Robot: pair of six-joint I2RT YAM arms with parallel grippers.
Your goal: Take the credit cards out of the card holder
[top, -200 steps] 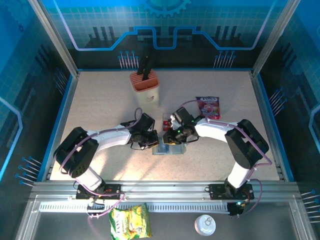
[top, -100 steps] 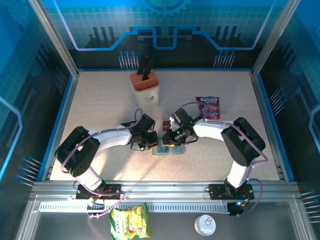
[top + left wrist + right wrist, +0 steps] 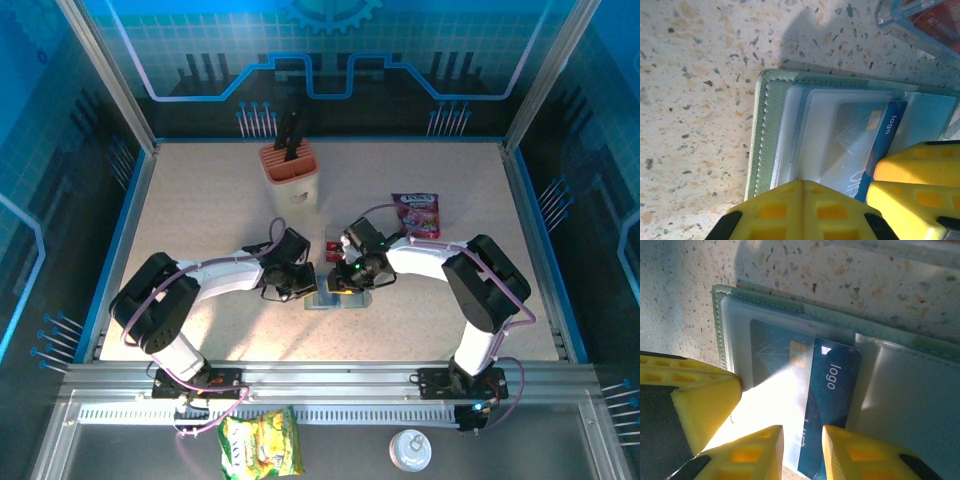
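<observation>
card holder [image 3: 880,375] open on counter [image 3: 700,75] | blue credit card [image 3: 832,405] half out of sleeve | right gripper [image 3: 802,450] slightly parted astride card edge | left gripper [image 3: 805,210] pinning holder, opening unclear | extraction unfinished

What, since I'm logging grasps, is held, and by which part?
Nothing is clamped: the right gripper, jaws apart, sits over the blue card's exposed end; the left gripper rests on the holder.

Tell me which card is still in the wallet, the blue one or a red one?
The blue card, printed "logo", half out of the clear sleeve of the green wallet. The red cards sit apart in a clear stand.
</observation>
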